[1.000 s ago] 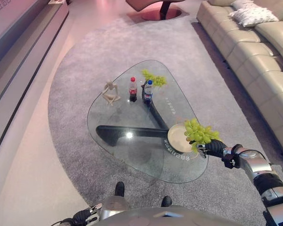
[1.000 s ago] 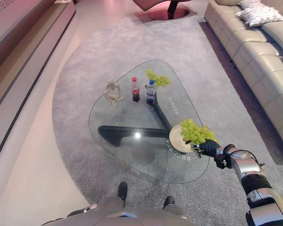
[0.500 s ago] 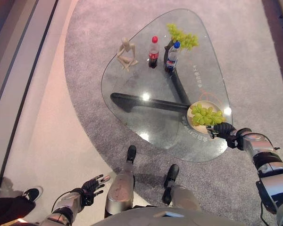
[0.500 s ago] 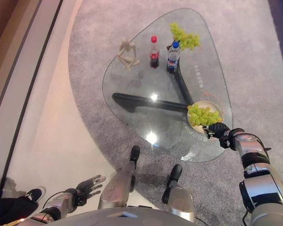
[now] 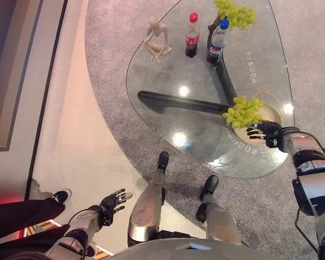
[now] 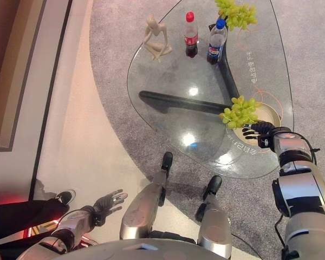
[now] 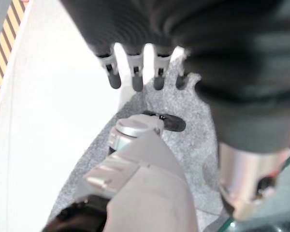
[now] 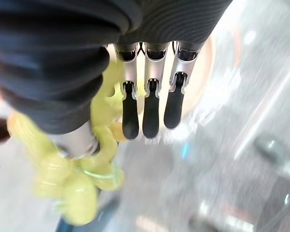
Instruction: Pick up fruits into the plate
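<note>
My left hand (image 5: 112,201) is hanging low beside me over the pale floor (image 5: 86,162), well away from the table (image 5: 168,116), fingers spread straight and holding nothing. Its wrist view is showing those fingers (image 7: 135,72) in a loose row above the floor and the edge of the grey rug (image 7: 193,130). A person's dark trouser leg and shoe (image 5: 59,196) are showing at the near left in the head views.

My right hand (image 5: 262,131) is reaching over the near right part of the glass table, just at the plate (image 5: 271,112). From the head views, the fingers are sticking out straight toward the grapes (image 5: 242,112), which are still in the air at the hand, above the plate's left rim and partly past it. The right wrist view is adding what the head views are not: the fingers (image 8: 150,111) are lying straight and side by side, not curled, with the grapes (image 8: 82,179) beside and under the thumb side; whether the thumb is touching them I cannot tell.

Farther across the table, a pale figurine (image 5: 156,39), a red-capped bottle (image 5: 192,37) and a blue-capped bottle (image 5: 216,43) are standing. A second bunch of grapes (image 5: 236,12) is lying at the far edge.
</note>
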